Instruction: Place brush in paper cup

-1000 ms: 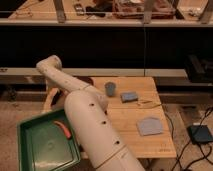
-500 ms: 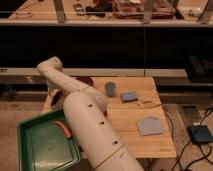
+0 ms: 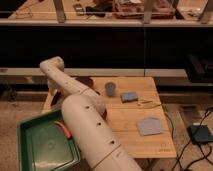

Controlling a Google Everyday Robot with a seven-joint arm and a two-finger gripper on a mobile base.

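Observation:
My white arm rises from the bottom middle to a bend above the table's back left corner. My gripper shows only as a dark part behind the arm at the table's left edge. The brush and the white paper cup are out of view, either hidden behind the arm or outside the picture. A blue-grey cup stands upright at the back middle of the wooden table.
A blue-grey pad lies right of the cup, with a thin stick beside it. A flat grey piece lies at the right. A dark red object sits at the back left. A green tray with an orange item stands at the front left.
The bend of my arm has shifted slightly to the right. The things on the table have not moved.

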